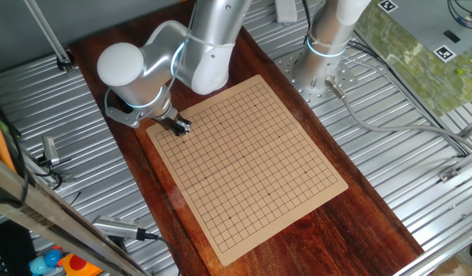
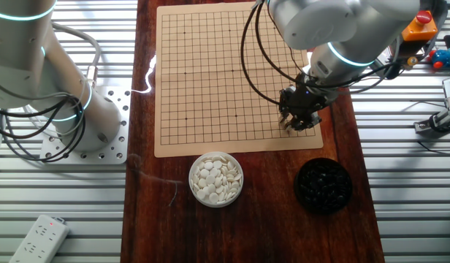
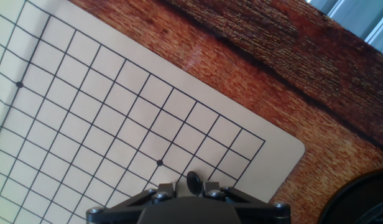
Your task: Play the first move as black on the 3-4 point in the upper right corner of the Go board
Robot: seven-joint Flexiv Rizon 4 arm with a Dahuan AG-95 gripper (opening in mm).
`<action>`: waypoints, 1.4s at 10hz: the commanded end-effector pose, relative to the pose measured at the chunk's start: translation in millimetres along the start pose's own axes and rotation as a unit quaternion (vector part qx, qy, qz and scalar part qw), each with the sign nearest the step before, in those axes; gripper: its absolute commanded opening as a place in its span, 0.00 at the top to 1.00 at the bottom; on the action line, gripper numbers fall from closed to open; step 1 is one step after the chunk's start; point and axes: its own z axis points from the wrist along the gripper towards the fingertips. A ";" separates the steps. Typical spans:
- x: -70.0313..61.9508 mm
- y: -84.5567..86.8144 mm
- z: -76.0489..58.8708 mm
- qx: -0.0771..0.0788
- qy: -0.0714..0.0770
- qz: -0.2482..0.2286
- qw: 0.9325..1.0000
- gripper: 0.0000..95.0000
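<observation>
Grainy wood (image 3: 253, 68) under smooth gridded board (image 3: 104, 112)

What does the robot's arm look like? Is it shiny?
The arm is smooth silver-grey with fat rounded white joints and thin glowing blue-green rings. Its small black two-finger gripper has black cables looping to it. A second similar arm base stands nearby.

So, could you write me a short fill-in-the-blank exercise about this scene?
1. The gripper holds a ___ stone.
2. It hangs over a ___ of the board.
3. The white bowl lies to the ___ of the black bowl in the view that shows both.
Missing: black; corner; left
</observation>
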 end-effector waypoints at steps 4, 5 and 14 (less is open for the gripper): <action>0.3 2.3 -2.0 0.001 0.002 0.008 1.000 0.80; 0.2 3.0 -2.4 0.001 0.002 0.011 1.000 0.80; -7.3 7.8 -2.7 0.000 0.003 0.037 0.999 1.00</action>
